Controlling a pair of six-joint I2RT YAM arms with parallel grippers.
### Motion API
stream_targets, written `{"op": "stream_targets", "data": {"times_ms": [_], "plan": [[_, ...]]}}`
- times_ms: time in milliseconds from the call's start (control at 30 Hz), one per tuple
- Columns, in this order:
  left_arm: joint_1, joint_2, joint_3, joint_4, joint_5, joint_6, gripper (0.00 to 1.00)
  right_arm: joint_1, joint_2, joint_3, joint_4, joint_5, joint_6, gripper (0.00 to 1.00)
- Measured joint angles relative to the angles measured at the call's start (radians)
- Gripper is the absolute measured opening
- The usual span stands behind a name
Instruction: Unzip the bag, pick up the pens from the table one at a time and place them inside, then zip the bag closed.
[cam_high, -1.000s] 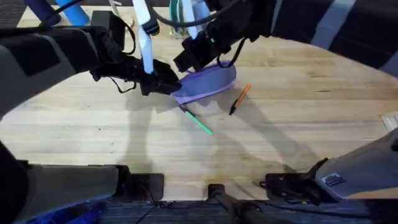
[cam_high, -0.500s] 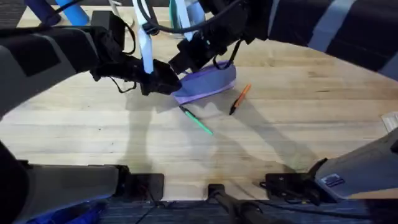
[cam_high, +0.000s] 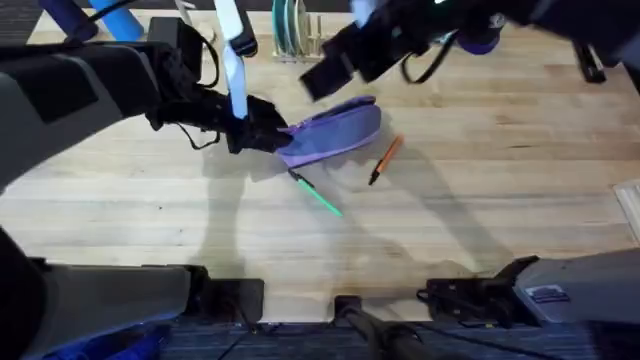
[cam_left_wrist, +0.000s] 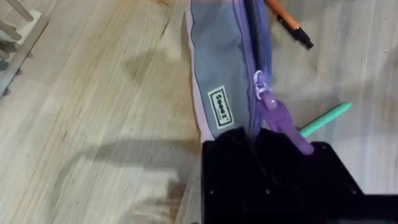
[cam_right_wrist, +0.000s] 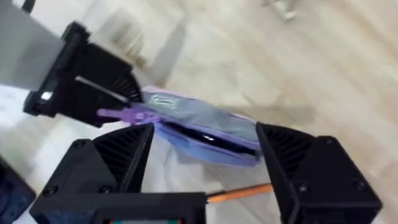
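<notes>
I see lavender bag (cam_high: 335, 131) with grey panel, zipper partly undone; left gripper (cam_high: 272, 135) jaws clamped on bag end; right gripper (cam_right_wrist: 205, 163) jaws apart.

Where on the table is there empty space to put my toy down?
The table is bare on the wide stretch beyond the orange pen, and across the near planks in front of the green pen. It is crowded around the bag, where the left hand grips one end and the open right hand hovers above.
</notes>
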Motion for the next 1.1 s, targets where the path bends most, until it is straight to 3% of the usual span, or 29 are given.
{"op": "stream_targets", "data": {"times_ms": [133, 167, 333, 367, 700, 933, 1100], "plan": [[0.000, 0.000, 0.000, 0.000, 0.000, 0.000, 0.057, -0.047, -0.043, 0.007, -0.002, 0.021, -0.005, 0.996], [0.000, 0.000, 0.000, 0.000, 0.000, 0.003, 0.129, -0.055, -0.047, 0.008, -0.004, 0.024, -0.006, 0.996], [0.000, 0.000, 0.000, 0.000, 0.003, 0.003, 0.912, -0.064, -0.047, 0.009, -0.041, 0.017, -0.047, 0.996], [0.000, 0.000, 0.000, -0.001, 0.004, 0.002, 0.970, -0.064, -0.047, 0.009, -0.043, 0.012, -0.058, 0.996], [0.000, 0.000, 0.001, -0.028, 0.006, -0.013, 0.993, -0.064, -0.047, 0.095, -0.153, -0.005, -0.185, 0.995], [0.000, 0.000, 0.081, -0.175, 0.007, -0.019, 0.993, -0.064, -0.047, 0.227, -0.262, -0.057, -0.297, 0.995], [0.000, 0.000, 0.156, -0.297, 0.006, -0.020, 0.993, -0.064, -0.047, 0.248, -0.281, -0.085, -0.400, 0.995]]}}
